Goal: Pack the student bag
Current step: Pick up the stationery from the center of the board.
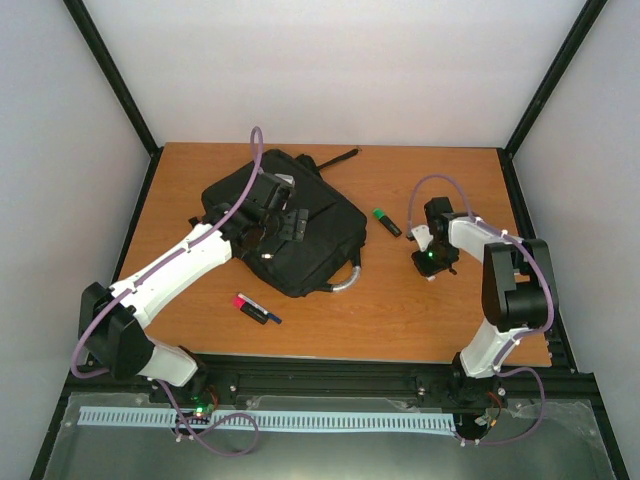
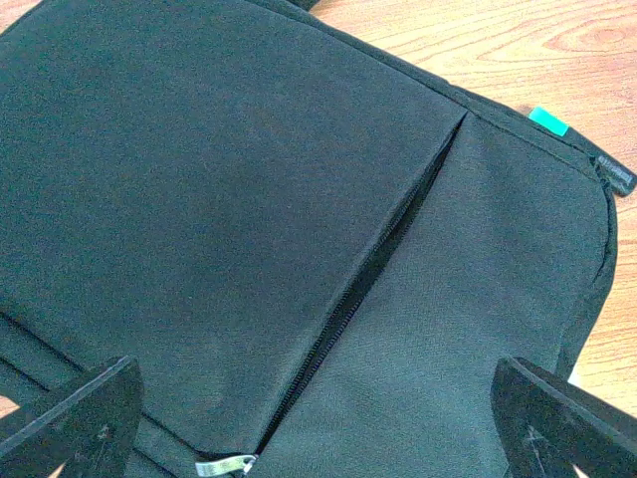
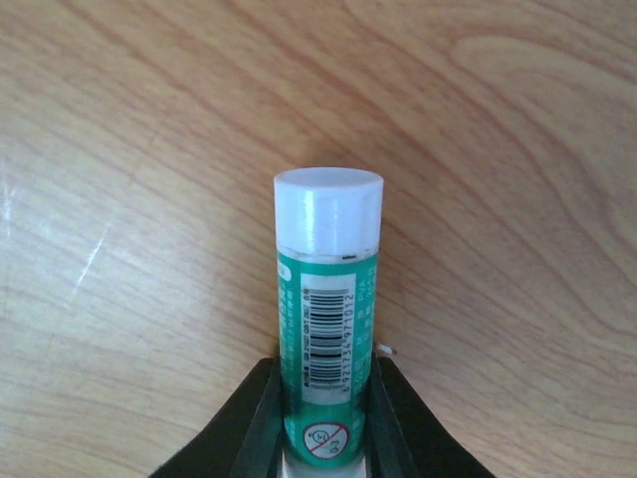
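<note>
The student bag (image 1: 300, 235) is a large black fabric backpack lying flat on the left half of the wooden table. My left gripper (image 1: 285, 225) hovers over its middle, open wide. In the left wrist view the bag (image 2: 249, 179) fills the frame; its diagonal zip ends at a silver pull (image 2: 224, 465), which lies between the spread fingers (image 2: 80, 423) of the left gripper (image 2: 318, 423). My right gripper (image 1: 424, 245) is low over the table on the right. In the right wrist view it (image 3: 325, 423) is shut on a green glue stick (image 3: 328, 299) with a white cap.
A green highlighter (image 1: 386, 221) lies between the bag and the right gripper. Two markers (image 1: 255, 308), one red-capped, lie near the front left of the table. The bag's grey loop handle (image 1: 345, 283) and a black strap (image 1: 335, 158) stick out from it.
</note>
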Motion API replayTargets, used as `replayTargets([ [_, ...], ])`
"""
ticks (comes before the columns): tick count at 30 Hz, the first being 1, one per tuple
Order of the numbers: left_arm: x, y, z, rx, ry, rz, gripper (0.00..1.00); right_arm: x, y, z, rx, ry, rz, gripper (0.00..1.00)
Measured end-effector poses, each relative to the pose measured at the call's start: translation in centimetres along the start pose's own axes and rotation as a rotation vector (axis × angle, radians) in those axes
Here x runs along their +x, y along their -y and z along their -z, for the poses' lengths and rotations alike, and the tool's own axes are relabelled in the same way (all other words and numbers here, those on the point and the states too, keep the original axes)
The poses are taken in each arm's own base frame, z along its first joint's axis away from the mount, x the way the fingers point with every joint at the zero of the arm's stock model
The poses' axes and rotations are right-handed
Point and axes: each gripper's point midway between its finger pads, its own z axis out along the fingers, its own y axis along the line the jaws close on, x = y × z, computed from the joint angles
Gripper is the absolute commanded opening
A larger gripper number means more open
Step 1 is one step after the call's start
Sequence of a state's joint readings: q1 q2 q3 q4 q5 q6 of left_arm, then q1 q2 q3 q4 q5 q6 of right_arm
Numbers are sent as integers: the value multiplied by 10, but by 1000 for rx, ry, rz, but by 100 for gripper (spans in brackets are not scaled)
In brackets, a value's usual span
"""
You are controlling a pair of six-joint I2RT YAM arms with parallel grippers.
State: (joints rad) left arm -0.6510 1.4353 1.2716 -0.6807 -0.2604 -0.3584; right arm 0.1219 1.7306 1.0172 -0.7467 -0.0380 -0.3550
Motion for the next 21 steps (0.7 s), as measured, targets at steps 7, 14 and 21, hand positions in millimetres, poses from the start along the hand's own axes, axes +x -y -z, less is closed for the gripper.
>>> replayTargets([
  [7,1,0,-2,-2,-5,-10,100,-3,-6,14,-25,51,1,8],
  [14,21,-1,-26,-35,-89,-76,100,-21,-33,68,-119,290,53,5],
  [21,30,-14,-43,-129,-138,-151,100,-24,-58,101,-206,457,100,6],
])
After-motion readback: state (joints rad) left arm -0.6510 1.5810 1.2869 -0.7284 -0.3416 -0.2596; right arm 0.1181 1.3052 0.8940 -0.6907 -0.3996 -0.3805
